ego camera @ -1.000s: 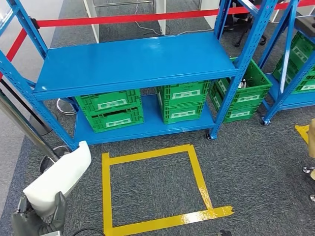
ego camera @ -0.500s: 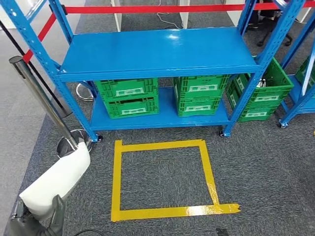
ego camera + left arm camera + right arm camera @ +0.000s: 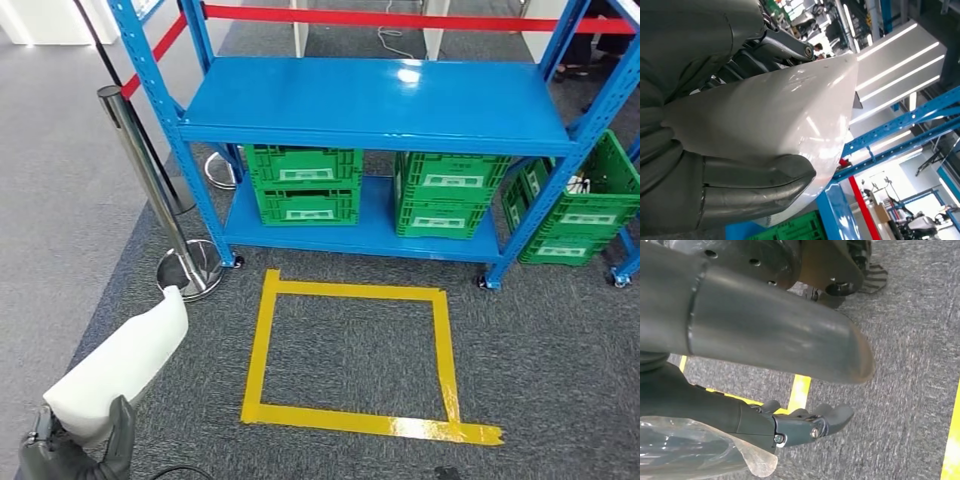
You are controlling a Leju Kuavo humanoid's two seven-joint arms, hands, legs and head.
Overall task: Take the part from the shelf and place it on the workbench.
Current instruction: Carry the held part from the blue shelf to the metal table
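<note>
The part (image 3: pixel 121 362) is a smooth white elongated shell at the lower left of the head view, pointing up and to the right. My left hand (image 3: pixel 75 450) grips its lower end from below. In the left wrist view the white part (image 3: pixel 783 115) lies across the palm, with the grey thumb (image 3: pixel 753 180) pressed along one side and the darker fingers on the other. My right hand (image 3: pixel 753 340) hangs over the grey carpet with thumb and fingers (image 3: pixel 802 425) apart and nothing between them.
A blue shelf (image 3: pixel 377 100) stands ahead with a bare upper deck and green crates (image 3: pixel 306 185) below. A yellow tape square (image 3: pixel 260 345) marks the carpet before it. A steel stanchion post (image 3: pixel 147 180) with a round base stands at the left. A red bar (image 3: pixel 392 18) runs behind.
The whole picture has shifted to the right, so the camera has turned left; the stanchion now sits further into the frame. The white part stays in my left hand.
</note>
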